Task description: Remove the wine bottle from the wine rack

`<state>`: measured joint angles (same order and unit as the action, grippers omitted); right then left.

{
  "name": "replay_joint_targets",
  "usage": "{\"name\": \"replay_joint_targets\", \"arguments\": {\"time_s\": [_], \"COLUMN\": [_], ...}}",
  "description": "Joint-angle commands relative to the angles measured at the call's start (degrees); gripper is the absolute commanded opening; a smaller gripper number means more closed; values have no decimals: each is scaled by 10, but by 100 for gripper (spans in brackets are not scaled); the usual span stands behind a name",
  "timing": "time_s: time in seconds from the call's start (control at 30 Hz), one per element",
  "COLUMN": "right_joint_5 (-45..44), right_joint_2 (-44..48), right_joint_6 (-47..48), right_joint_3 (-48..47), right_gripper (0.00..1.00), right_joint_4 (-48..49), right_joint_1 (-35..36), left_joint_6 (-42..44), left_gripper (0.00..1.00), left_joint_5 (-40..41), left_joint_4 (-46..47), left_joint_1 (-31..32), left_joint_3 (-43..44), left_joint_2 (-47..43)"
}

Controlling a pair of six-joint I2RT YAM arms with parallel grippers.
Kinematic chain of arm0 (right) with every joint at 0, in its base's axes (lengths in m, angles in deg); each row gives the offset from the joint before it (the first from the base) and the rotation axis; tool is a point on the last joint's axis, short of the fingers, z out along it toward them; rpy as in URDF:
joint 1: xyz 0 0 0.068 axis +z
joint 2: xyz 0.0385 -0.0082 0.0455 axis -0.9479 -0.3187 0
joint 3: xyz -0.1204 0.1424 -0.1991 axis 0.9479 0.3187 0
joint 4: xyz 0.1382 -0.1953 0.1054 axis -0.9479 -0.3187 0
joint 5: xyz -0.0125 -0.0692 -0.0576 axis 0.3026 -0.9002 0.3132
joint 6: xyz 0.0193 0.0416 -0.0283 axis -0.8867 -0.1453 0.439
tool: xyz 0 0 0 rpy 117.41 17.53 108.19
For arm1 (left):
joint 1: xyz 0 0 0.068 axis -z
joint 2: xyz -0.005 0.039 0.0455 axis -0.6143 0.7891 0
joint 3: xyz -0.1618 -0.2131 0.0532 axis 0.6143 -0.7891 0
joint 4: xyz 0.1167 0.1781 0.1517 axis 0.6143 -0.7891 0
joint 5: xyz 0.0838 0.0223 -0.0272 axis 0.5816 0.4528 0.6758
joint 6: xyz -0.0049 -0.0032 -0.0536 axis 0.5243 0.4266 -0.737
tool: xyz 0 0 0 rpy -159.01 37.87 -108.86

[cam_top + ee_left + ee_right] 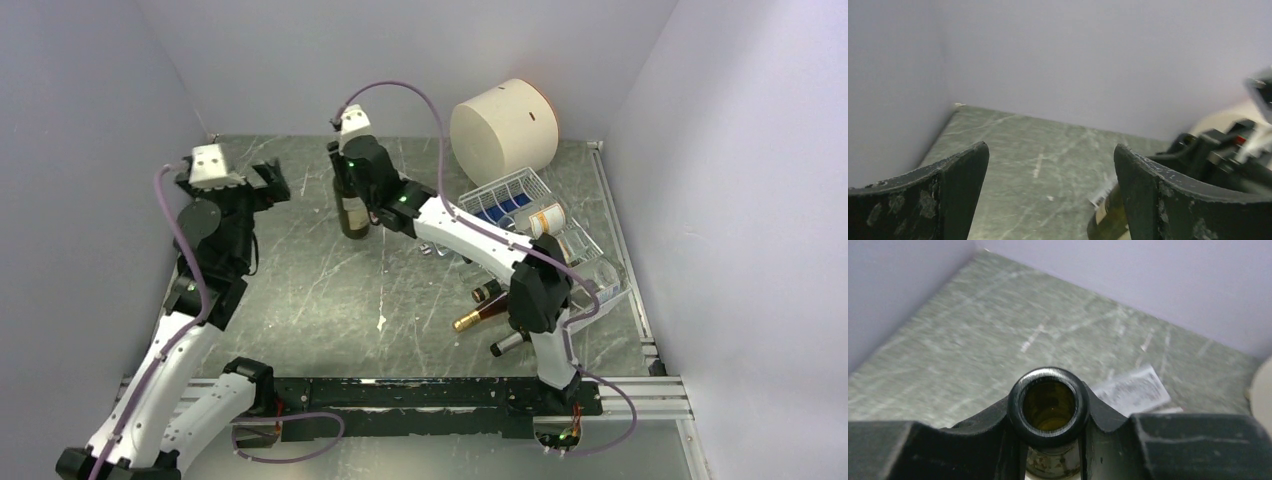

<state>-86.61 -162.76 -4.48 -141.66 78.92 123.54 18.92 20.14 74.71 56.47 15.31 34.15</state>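
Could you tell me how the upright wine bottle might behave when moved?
The wine bottle looks like glass: probably rigid, fragile, slippery. Tall, narrow, gripped at the neck by the right end effector, it may swing or tip.

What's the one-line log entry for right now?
right claw: shut on wine bottle neck | wine bottle: upright, off wine rack | left claw: open, empty

The wine bottle (352, 215) is dark olive-green glass with a white label. The table (300, 290) is grey-green, veined white. My left claw (1050, 150) is black, flecked grey. At my 2 o'clock, the wine rack (495, 183) is white wire, the cylinder (503, 125) cream.
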Motion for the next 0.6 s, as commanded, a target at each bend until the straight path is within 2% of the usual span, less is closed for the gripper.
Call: {"name": "replay_joint_targets", "arguments": {"time_s": [0.0, 0.3, 0.57], "right_joint_5": [3, 13, 12], "right_joint_2": [-43, -152, -206], "right_joint_6": [9, 7, 14], "right_joint_3": [-101, -235, -287], "right_gripper": [0, 0, 0], "right_joint_4": [59, 11, -17], "right_joint_1": [12, 16, 18], "left_joint_6": [-10, -2, -5], "left_gripper": [99, 98, 97], "left_joint_5": [127, 147, 130], "left_joint_4": [7, 22, 13], "left_joint_1": [-33, -41, -43], "left_joint_3": [-9, -24, -16], "left_joint_2": [-53, -87, -76]}}
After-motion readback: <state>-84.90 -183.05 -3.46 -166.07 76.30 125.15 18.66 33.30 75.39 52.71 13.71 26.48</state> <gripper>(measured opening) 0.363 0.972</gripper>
